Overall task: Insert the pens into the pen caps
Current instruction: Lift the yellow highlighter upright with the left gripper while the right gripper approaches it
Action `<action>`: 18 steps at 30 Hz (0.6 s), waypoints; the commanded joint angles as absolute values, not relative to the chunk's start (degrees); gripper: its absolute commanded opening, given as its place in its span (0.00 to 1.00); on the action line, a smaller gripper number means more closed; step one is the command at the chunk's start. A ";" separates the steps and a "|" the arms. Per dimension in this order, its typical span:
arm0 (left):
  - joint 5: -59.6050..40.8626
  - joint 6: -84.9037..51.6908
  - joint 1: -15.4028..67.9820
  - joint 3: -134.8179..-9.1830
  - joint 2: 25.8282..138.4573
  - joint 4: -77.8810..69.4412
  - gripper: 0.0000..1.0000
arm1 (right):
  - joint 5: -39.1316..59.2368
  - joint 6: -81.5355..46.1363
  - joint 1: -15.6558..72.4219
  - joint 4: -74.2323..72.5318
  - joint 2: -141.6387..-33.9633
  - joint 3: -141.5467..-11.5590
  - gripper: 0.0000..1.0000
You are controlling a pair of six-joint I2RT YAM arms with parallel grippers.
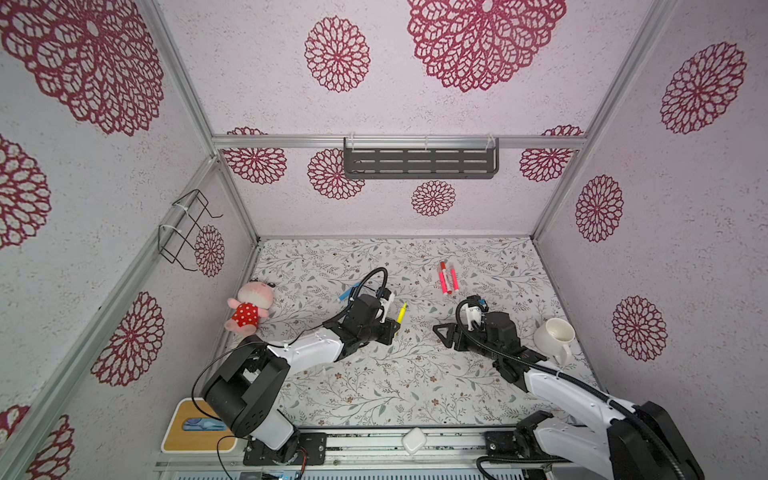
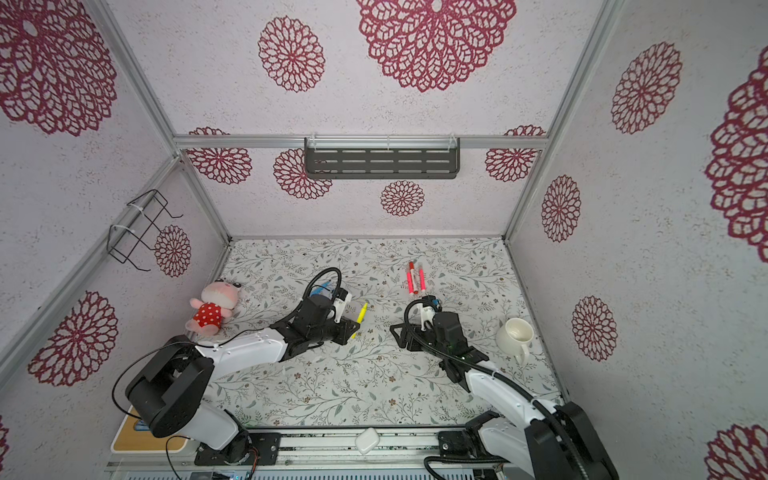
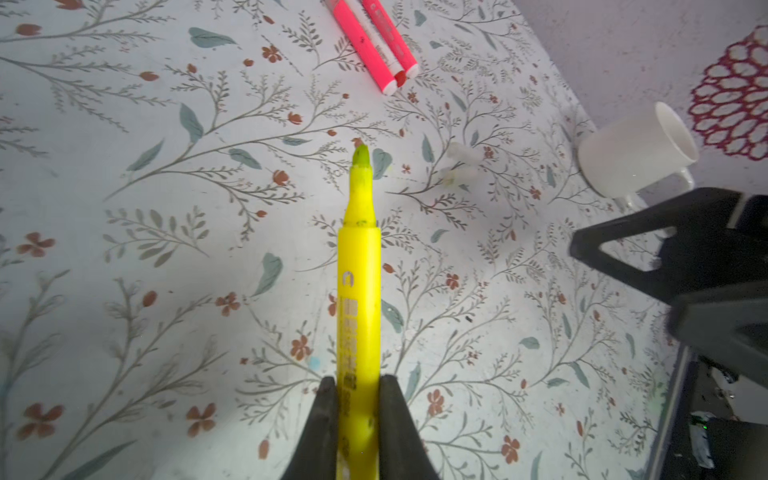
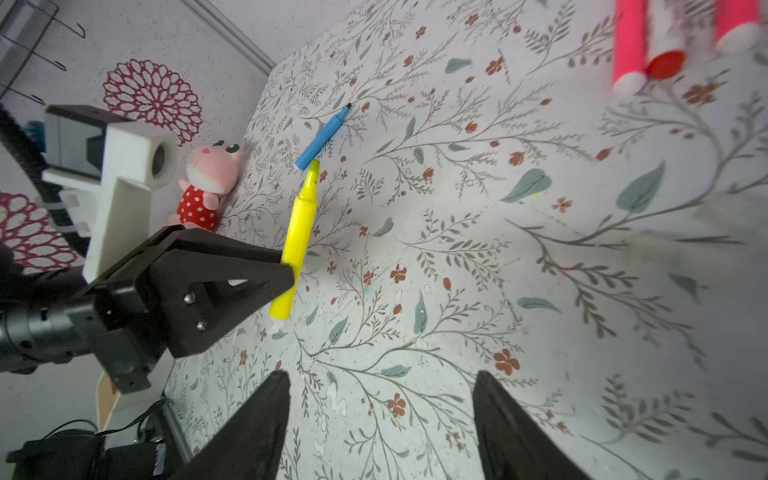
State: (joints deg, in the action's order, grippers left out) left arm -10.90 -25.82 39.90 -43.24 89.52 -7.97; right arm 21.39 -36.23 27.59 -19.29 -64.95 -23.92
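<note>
Left gripper point(image 3: 358, 380) pinches yellow pen point(image 3: 359, 270); right wrist shows blue pen point(image 4: 322, 137).

In both top views the scene is bright and evenly lit, with only faint, soft-edged shadows on the floral mat point(image 1: 374, 395) under the arms and no glare. The wide lens bows the aluminium frame rails point(image 1: 183, 79) toward the picture edges. In the left wrist view the yellow pen point(image 3: 359, 291) is sharp at mid-barrel, while the dark fingers point(image 3: 320, 419) of the left gripper point(image 3: 358, 382) are soft. A grey shadow dulls the mat around the pen. The see-through pen caps point(image 3: 461, 151) barely stand out. In the right wrist view blur smears the pink pens point(image 4: 629, 41) and a pale streak point(image 4: 685, 245), possibly a cap.
</note>
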 commanded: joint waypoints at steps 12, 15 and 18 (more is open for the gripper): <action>-7.97 -28.46 46.17 -43.37 86.79 -13.33 0.02 | 33.46 -53.15 28.37 -55.39 -82.80 -27.02 0.56; -7.90 -28.34 46.80 -43.68 86.91 -13.11 0.01 | 34.09 -55.41 28.82 -60.16 -86.22 -27.40 0.52; -7.82 -28.26 46.98 -43.84 86.81 -13.13 0.01 | 34.76 -57.49 29.65 -63.48 -89.50 -28.34 0.47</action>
State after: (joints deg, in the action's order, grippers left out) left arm -8.47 -28.53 46.57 -42.39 88.07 -11.94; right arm 32.47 -53.84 28.75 -54.11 -87.88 -26.06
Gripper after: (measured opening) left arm 0.158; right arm 0.486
